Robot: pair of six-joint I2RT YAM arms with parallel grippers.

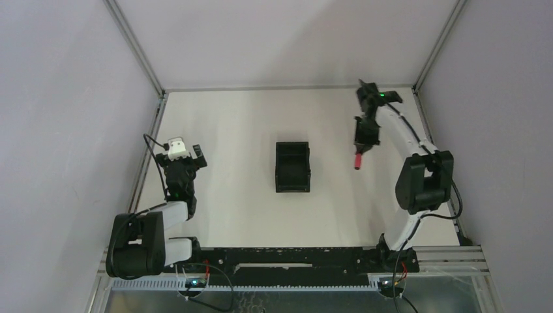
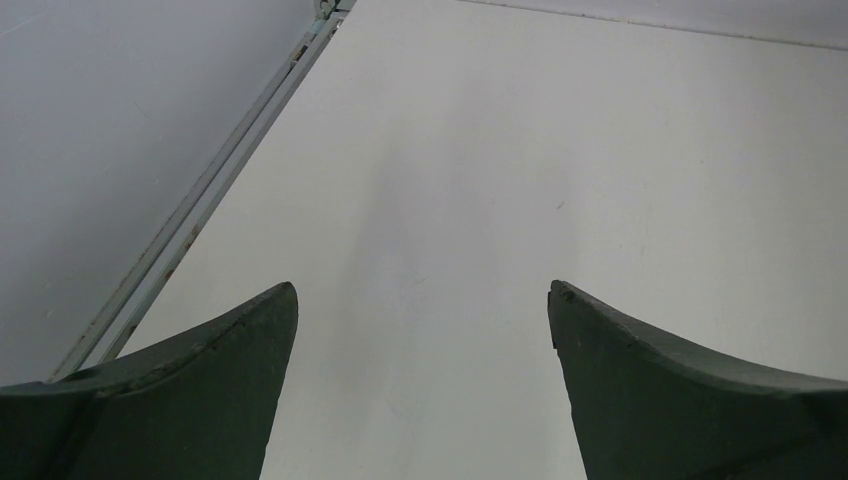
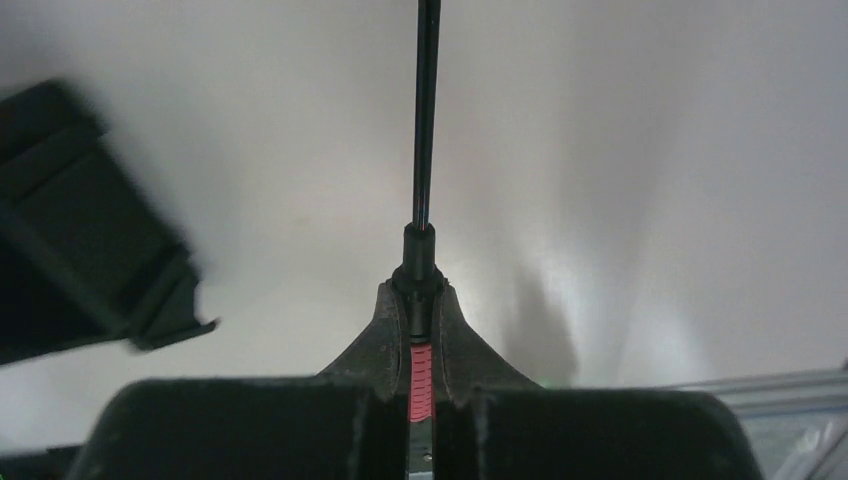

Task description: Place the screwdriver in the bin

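The screwdriver [image 1: 357,161] is at the right of the table, its red handle end poking out below my right gripper [image 1: 360,151], which is shut on it. In the right wrist view the ribbed red handle [image 3: 421,380] is pinched between the shut fingers [image 3: 385,335]. Its thin black shaft [image 3: 427,120] runs straight ahead past the right gripper [image 3: 417,290]. The black open-topped bin [image 1: 291,188] stands at the table's middle, left of that gripper, and looks blurred [image 3: 90,250] at the left edge. My left gripper [image 1: 193,158] hangs open over bare table [image 2: 422,295] at the left.
Metal frame rails run along the table's left edge [image 2: 215,190] and right edge [image 1: 420,111]. Grey walls close in the back and both sides. The arm bases sit on the black rail [image 1: 293,257] at the near edge.
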